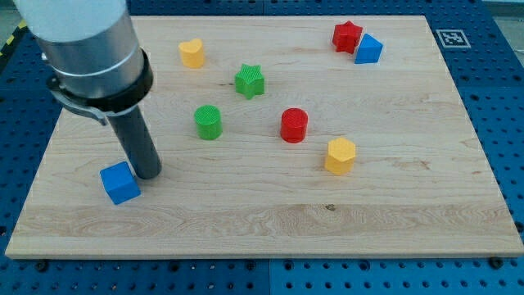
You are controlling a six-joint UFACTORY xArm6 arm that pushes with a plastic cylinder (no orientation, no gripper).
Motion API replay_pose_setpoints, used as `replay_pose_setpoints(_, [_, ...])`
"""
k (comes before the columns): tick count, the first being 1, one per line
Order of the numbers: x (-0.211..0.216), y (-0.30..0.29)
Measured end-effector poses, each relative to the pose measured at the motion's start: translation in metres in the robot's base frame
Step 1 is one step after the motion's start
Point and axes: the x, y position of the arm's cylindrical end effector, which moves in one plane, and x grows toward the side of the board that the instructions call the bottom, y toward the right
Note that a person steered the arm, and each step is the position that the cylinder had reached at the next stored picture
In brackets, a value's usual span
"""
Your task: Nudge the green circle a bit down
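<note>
Near the tabletop's (262,221) left edge, my tip (148,174) rests just right of the blue cube (120,183), touching or almost touching it. No claw exists on this rod, so nothing is held. Up and to the right, well apart from the tip, stands the green circle (208,122), with the green star (250,81) above-right of it and the yellow heart (191,53) above. Right of the circle sits the red cylinder (294,125), then the yellow hexagon (340,156). At top right, the red star (346,36) touches the blue block (368,49).

Grey cylindrical arm (82,41) – black collar – straight dark rod (137,143).
</note>
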Motion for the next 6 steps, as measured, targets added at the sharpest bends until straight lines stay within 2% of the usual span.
replay_pose_setpoints(1, [-0.003,-0.042])
replay_pose_setpoints(3, [0.032,-0.044])
replay_pose_setpoints(4, [0.024,-0.042])
replay_pose_setpoints(5, [-0.018,0.007])
replay_pose_setpoints(6, [-0.078,0.042])
